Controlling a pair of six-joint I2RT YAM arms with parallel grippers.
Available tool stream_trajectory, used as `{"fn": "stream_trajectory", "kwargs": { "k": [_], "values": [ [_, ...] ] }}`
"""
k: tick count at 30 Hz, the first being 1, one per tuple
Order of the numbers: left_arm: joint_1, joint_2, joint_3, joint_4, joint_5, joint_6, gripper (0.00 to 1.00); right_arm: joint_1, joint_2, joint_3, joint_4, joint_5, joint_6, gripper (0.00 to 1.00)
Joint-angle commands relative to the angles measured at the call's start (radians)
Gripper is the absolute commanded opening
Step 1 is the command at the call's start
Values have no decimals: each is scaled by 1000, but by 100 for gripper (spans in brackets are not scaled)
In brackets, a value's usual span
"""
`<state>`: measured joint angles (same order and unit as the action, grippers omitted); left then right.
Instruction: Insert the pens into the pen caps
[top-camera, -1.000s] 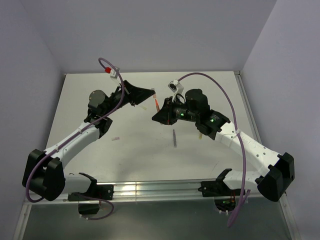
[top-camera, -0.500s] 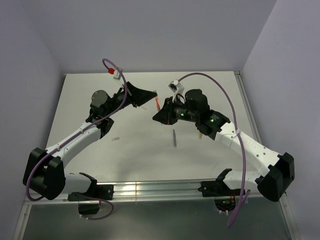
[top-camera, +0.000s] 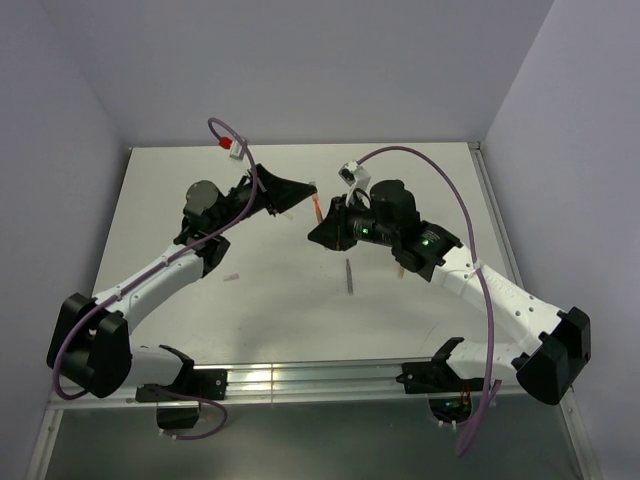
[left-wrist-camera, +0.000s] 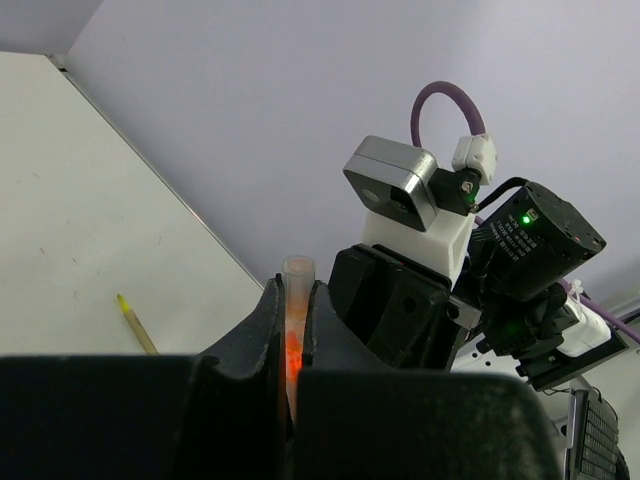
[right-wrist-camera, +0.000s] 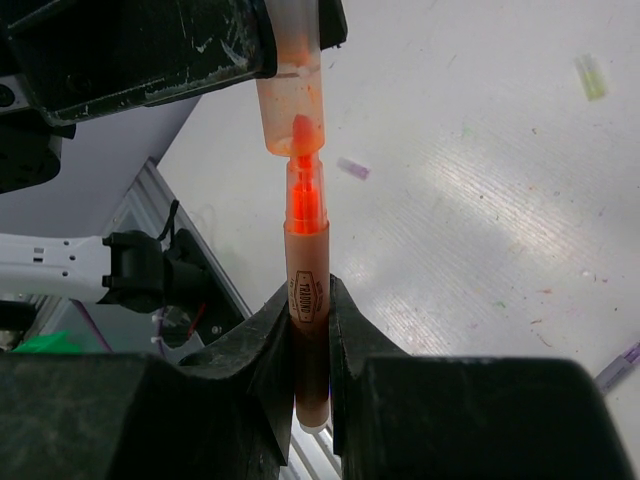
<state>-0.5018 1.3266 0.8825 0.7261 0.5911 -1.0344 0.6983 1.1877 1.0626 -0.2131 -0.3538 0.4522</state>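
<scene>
My left gripper is shut on the translucent orange cap, which also shows between its fingers in the left wrist view. My right gripper is shut on the orange-red pen and holds it in the air. The pen's orange tip sits just inside the cap's open mouth. The dark purple-grey pen lies on the table below the grippers. The yellow-green pen lies on the table. The lilac-pink cap and the cream-yellow cap lie loose on the table.
The white table is walled by pale lilac panels on three sides. A metal rail runs along the near edge by the arm bases. Purple cables loop above both arms.
My left gripper with the cap has edged right towards the pen's tip. My right gripper has barely moved.
</scene>
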Motion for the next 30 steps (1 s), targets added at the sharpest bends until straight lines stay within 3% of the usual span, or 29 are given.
{"fn": "stream_trajectory", "kwargs": {
  "k": [1, 30],
  "values": [
    [-29, 6, 15, 30, 32, 0, 0, 3, -36, 42, 43, 62, -18, 0],
    [-87, 8, 21, -53, -14, 60, 0, -2, -77, 33, 38, 145, -30, 0]
  ]
}}
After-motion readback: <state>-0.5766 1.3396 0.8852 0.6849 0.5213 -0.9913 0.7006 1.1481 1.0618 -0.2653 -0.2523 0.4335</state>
